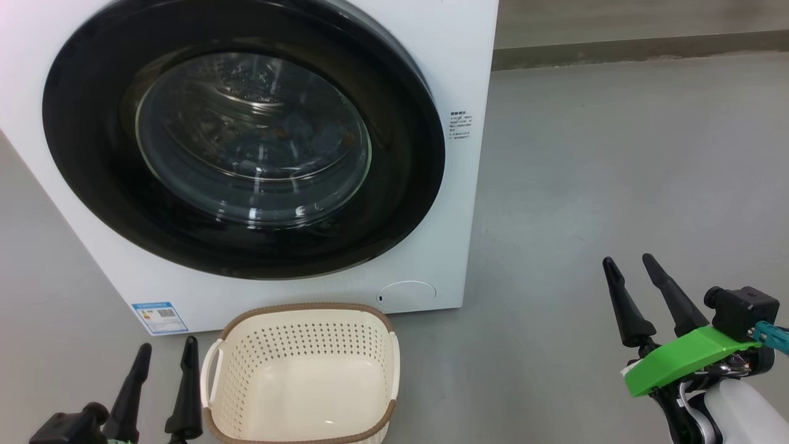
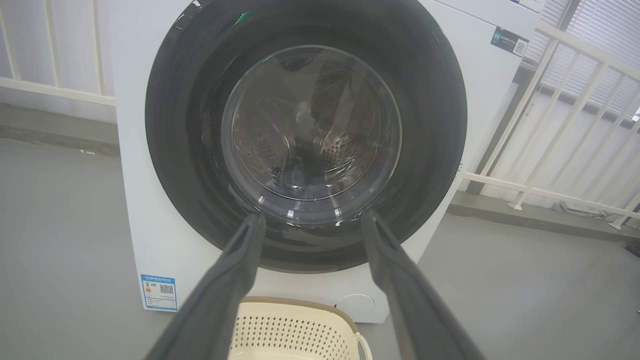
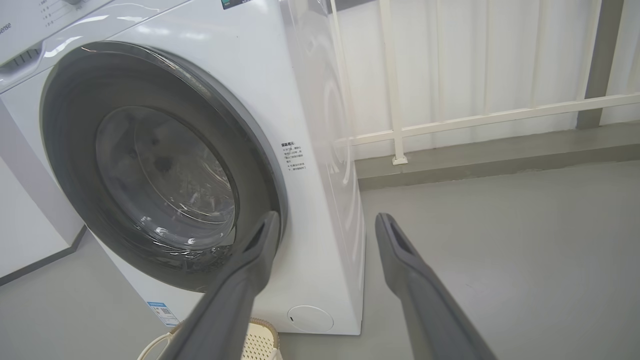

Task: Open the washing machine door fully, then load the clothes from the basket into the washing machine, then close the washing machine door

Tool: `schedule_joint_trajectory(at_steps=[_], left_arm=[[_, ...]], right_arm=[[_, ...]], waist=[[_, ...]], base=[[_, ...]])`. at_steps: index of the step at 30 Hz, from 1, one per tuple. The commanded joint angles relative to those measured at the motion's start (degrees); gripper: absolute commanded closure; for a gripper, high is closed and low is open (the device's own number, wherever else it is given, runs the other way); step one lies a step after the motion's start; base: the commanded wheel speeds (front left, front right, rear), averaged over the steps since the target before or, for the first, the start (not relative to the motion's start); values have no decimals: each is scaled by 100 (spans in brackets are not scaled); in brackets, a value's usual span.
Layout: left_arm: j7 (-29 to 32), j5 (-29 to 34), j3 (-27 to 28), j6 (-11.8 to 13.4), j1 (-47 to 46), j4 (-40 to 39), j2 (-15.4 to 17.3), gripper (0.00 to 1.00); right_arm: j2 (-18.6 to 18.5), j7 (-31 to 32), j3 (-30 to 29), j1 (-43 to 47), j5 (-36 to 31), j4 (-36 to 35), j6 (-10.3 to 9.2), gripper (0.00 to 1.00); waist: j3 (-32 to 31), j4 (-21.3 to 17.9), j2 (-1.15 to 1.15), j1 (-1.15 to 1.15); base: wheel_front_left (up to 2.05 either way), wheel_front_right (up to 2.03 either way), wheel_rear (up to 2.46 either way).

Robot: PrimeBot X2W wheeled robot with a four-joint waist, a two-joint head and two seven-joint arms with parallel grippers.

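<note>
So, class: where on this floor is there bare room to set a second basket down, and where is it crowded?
Free: the grey floor between the right side of the white washing machine and the right pincer. Crowded: in front of it, where the cream perforated plastic basket stands with the left pincer beside it.

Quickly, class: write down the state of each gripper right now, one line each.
Left gripper: open, holding nothing.
Right gripper: open, holding nothing.

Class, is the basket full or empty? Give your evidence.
Empty: the basket shows a bare cream floor, with nothing lying in it.
</note>
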Motion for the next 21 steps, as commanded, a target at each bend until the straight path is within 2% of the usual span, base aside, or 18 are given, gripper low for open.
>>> schedule_joint_trajectory(at_steps=[1, 3, 4, 9, 13, 21], left_arm=[[-75, -53, 201, 28, -96, -115, 150, 0], [-76, -92, 201, 10, -102, -114, 140, 0], [0, -59, 2, -2, 0, 0, -2, 100], [49, -153, -13, -10, 17, 182, -127, 100], [111, -340, 37, -26, -4, 191, -158, 100], [225, -715, 133, -55, -52, 218, -221, 100]], right_arm=[[-62, -29, 92, -55, -35, -117, 0, 0], [-60, -29, 92, -60, -29, -113, 0, 0], [2, 0, 2, 0, 0, 2, 0, 100], [110, 38, -8, 106, 103, 138, 1, 100], [150, 107, -78, 127, 288, 100, 1, 100], [230, 243, -215, 165, 652, 34, 1, 100]], waist=[[3, 2, 0, 0], [9, 7, 0, 0], [9, 7, 0, 0], [14, 12, 0, 0], [16, 24, 0, 9], [43, 44, 0, 0]], base=[[0, 0, 0], [0, 0, 0], [0, 0, 0], [0, 0, 0], [0, 0, 0], [0, 0, 0]])
